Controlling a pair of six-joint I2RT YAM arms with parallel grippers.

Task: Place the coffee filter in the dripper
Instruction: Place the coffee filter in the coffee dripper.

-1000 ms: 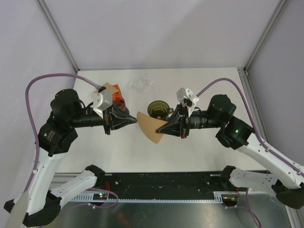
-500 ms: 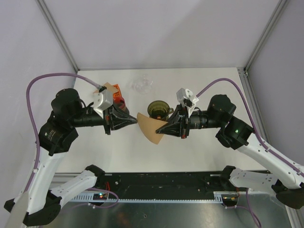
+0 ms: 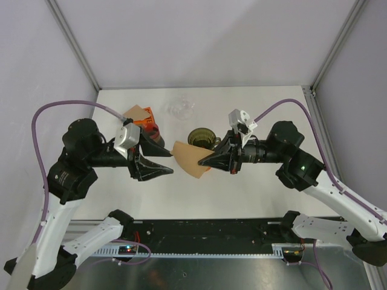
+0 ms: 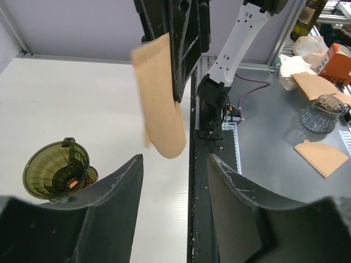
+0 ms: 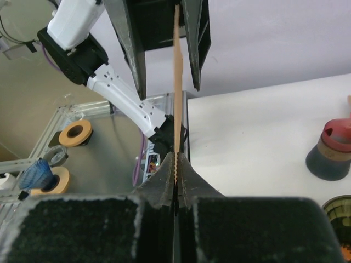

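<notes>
Since a second ago the left claw (image 3: 173, 162) has let go of the coffee filter (image 3: 188, 160), spread its jaws and drawn back a little from the sheet's near corner. The right claw (image 3: 203, 162) has kept its place.

The right claw is clenched on the coffee filter (image 5: 176, 82), pinching one edge so the flat, folded sheet stands edge-on straight out from its fingertips (image 5: 168, 176). The left claw (image 5: 159, 38) is released. Its two fingers stand either side of the far end of the sheet, and I cannot tell whether either one touches it.

From the left wrist, the filter (image 4: 159, 104) hangs in the air ahead of the open jaws. The smoky-green dripper (image 4: 55, 170) sits upright on the table, lower down and off to that claw's left. For the right claw, the dripper (image 3: 201, 139) is just beside the fingertips and below them, not under the paper.

Risks from here, as I judge them:
- The filter is still folded flat. Lowered like this, it would likely wedge across the cone or lean on the rim instead of seating.
- One thin edge is all that holds it, so a quick swing could bend the paper or pull it free.
- The dripper looks light. A finger brushing its rim or handle could tip or shove it.
</notes>
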